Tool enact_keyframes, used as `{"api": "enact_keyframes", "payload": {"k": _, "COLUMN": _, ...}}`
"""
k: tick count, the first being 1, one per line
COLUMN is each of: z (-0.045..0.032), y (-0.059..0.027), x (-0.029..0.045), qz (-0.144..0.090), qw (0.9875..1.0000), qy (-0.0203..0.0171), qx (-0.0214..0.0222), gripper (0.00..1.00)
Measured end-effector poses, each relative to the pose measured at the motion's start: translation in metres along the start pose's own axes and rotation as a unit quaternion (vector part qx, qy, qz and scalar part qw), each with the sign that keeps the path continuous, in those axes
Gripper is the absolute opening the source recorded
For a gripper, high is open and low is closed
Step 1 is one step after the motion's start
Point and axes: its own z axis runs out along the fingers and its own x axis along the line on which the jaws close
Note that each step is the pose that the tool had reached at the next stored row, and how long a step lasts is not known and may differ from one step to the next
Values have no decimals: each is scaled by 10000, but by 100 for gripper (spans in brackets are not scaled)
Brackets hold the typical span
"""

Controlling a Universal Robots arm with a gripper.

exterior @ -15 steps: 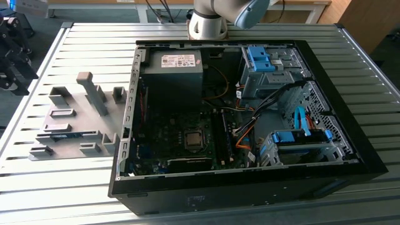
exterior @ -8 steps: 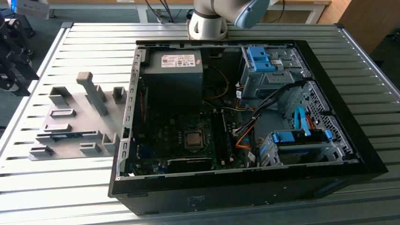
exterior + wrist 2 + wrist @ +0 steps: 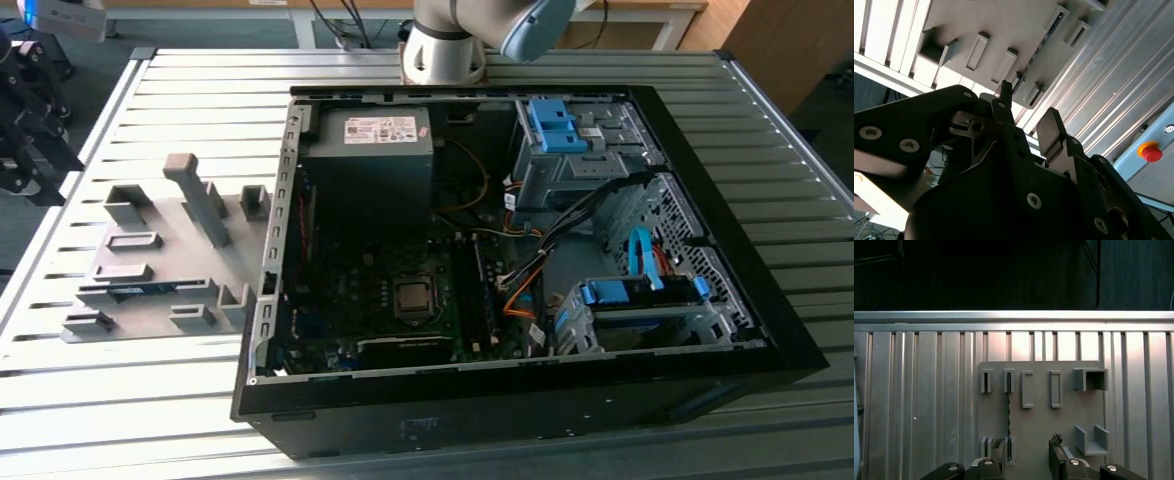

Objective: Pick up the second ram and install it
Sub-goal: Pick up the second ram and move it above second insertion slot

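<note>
At the exterior view's left, on the slatted metal table [image 3: 174,100], lies the flat grey plastic tray [image 3: 160,265] with raised slotted blocks. I judge those blocks are there to hold parts in known spots and on edge, so there is a face either side to nip.

The second ram [image 3: 140,290], a long thin dark blue-green memory stick, is in that tray, its ends caught in two facing blocks. In the first wrist view it [image 3: 1008,415] stands on its narrow edge, untouched.

Further toward the exterior view's right sits the open black computer case [image 3: 534,410] on its side, motherboard facing up. Its long black memory sockets [image 3: 470,295] are reachable from above.

My pincer [image 3: 1027,450] hangs above the tray, clear of it, part open and holding nothing. The stick lines up with one of my fingers [image 3: 999,452] rather than with the gap between them.
</note>
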Motion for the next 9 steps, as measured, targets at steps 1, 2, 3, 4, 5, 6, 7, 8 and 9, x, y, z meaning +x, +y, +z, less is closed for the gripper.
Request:
{"api": "enact_keyframes", "payload": {"k": 1, "z": 11, "y": 0, "x": 0, "qz": 0, "qw": 10000, "qy": 0, "qx": 0, "gripper": 47}}
{"api": "enact_keyframes", "payload": {"k": 2, "z": 24, "y": 0, "x": 2, "qz": -4, "qw": 10000, "qy": 1, "qx": -2, "gripper": 47}}
{"api": "enact_keyframes", "payload": {"k": 3, "z": 41, "y": 0, "x": 4, "qz": -12, "qw": 10000, "qy": 1, "qx": -1, "gripper": 47}}
{"api": "enact_keyframes", "payload": {"k": 4, "z": 59, "y": -1, "x": 7, "qz": -18, "qw": 10000, "qy": 1, "qx": -1, "gripper": 47}}
{"api": "enact_keyframes", "payload": {"k": 5, "z": 76, "y": -2, "x": 11, "qz": -20, "qw": 10000, "qy": 1, "qx": -2, "gripper": 47}}
{"api": "enact_keyframes", "payload": {"k": 6, "z": 89, "y": -2, "x": 13, "qz": -20, "qw": 10000, "qy": 1, "qx": -2, "gripper": 47}}
{"api": "enact_keyframes", "payload": {"k": 7, "z": 100, "y": -2, "x": 19, "qz": -21, "qw": 10000, "qy": 2, "qx": -2, "gripper": 47}}
{"api": "enact_keyframes", "payload": {"k": 8, "z": 109, "y": -1, "x": 26, "qz": -21, "qw": 10000, "qy": 2, "qx": -2, "gripper": 47}}
{"api": "enact_keyframes", "payload": {"k": 9, "z": 117, "y": -1, "x": 35, "qz": -21, "qw": 10000, "qy": 2, "qx": -2, "gripper": 47}}
